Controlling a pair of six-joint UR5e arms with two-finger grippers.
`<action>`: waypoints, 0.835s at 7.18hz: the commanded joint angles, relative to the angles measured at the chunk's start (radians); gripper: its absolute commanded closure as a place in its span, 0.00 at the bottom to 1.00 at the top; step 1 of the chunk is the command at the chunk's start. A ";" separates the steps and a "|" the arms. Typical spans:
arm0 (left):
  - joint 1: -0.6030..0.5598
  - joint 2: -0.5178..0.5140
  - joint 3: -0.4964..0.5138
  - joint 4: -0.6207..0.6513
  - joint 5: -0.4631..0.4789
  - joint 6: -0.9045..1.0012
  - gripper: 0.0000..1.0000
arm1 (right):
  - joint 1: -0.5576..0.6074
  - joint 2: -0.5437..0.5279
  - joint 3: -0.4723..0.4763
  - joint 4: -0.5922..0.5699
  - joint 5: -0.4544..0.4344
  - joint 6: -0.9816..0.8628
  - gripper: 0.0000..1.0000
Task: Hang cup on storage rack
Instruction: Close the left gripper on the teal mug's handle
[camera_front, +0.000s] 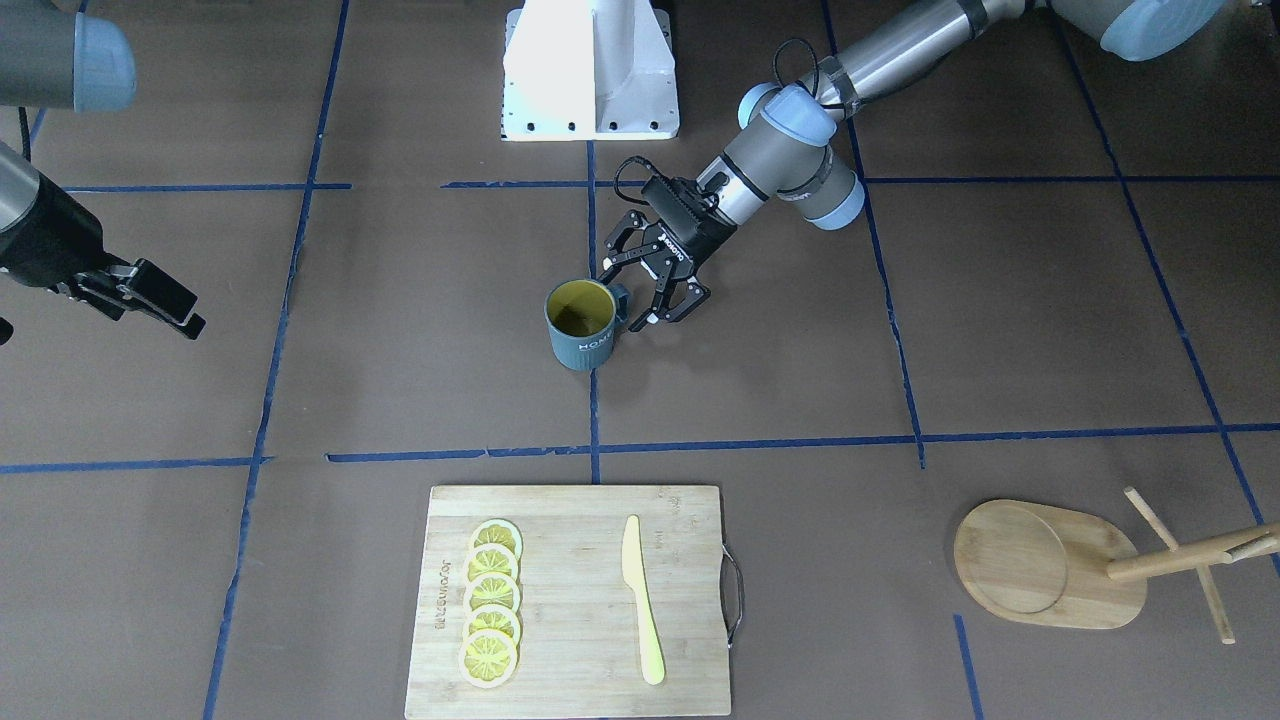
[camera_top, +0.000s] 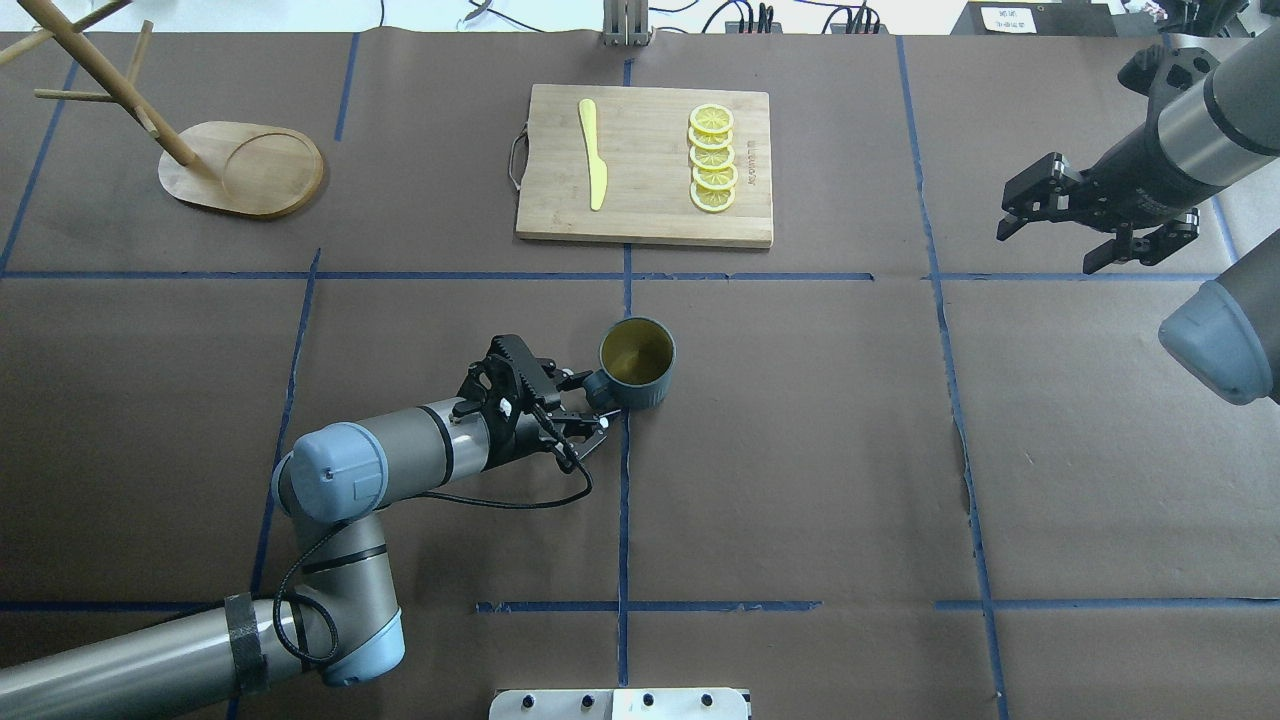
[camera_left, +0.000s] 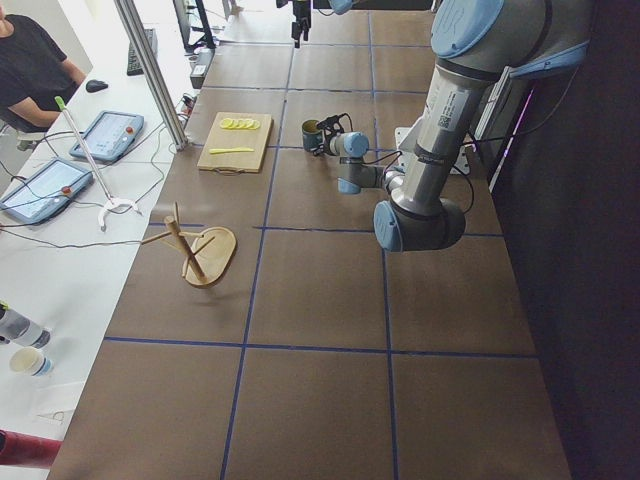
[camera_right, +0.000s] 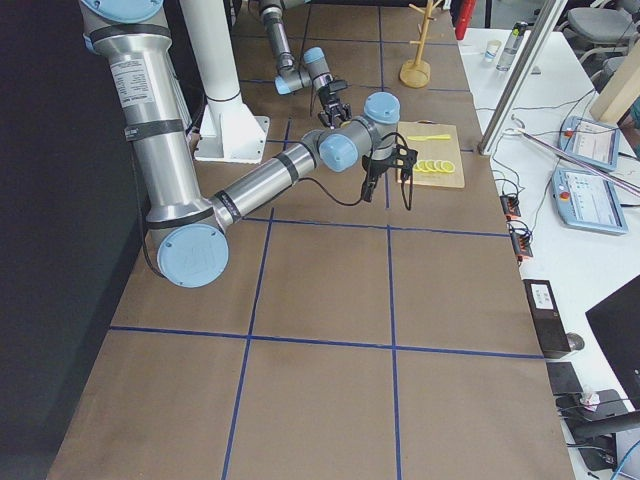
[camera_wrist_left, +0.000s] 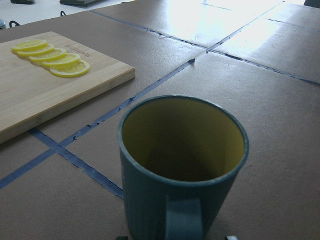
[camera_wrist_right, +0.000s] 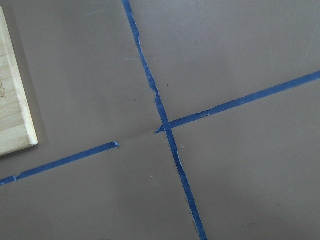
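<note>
Front-facing view: the cup (camera_front: 580, 325) stands upright on the counter (camera_front: 1000, 350), robot-side of the cutting board (camera_front: 570, 600), with white "HOM" legible on its side. The board's printed mark is too small to read. The left hand (camera_front: 628, 297) is spread wide, one finger on each side of the handle, gripping nothing.

Overhead view: the right hand (camera_top: 1050, 250) hangs apart-fingered and empty, well off the board's end. The storage rack (camera_top: 240, 170) stands well beyond the board's other end.

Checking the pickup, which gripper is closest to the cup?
The left gripper: it is open, with the handle of the cup between its fingers. The right gripper hangs far off to the side.
</note>
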 joint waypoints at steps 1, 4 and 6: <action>0.012 0.008 0.001 0.001 -0.003 0.003 0.71 | -0.001 0.001 0.000 0.000 -0.003 0.000 0.00; -0.005 0.010 -0.054 0.003 -0.001 -0.013 0.96 | -0.001 0.001 0.000 0.000 -0.004 0.000 0.00; -0.124 0.013 -0.105 -0.011 -0.006 -0.137 0.98 | 0.000 -0.006 0.000 0.002 -0.006 0.000 0.00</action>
